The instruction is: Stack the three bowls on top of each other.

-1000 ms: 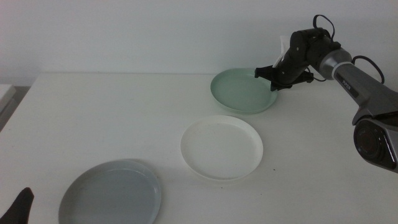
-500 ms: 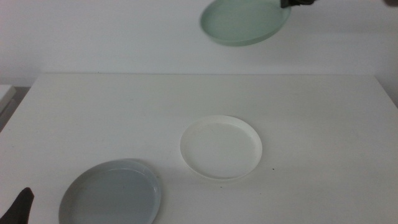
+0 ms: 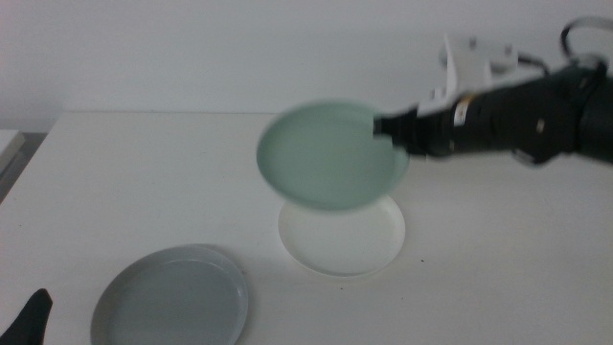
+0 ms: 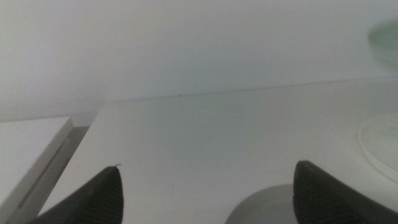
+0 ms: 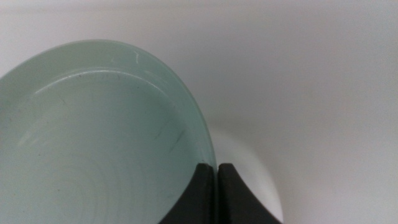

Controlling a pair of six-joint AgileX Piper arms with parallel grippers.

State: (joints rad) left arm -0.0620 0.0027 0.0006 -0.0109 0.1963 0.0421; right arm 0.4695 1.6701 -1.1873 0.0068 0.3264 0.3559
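My right gripper (image 3: 383, 126) is shut on the right rim of the mint green bowl (image 3: 326, 153), holding it in the air just above the white bowl (image 3: 345, 244) at the table's middle. In the right wrist view the green bowl (image 5: 93, 137) fills the left half of the frame, its rim pinched by the closed jaws of the right gripper (image 5: 217, 171), with the white bowl (image 5: 249, 168) below. The grey-blue bowl (image 3: 172, 297) lies at the front left. My left gripper (image 4: 205, 186) waits open by the grey-blue bowl (image 4: 267, 208), showing at the bottom left corner (image 3: 29, 321) of the middle view.
The white table (image 3: 144, 182) has bare surface at left and back. A white block (image 4: 31, 155) lies beside the table's left edge. A plain wall stands behind.
The right arm has swung the green bowl down from high at the back to just over the white bowl. The left gripper has stayed put.
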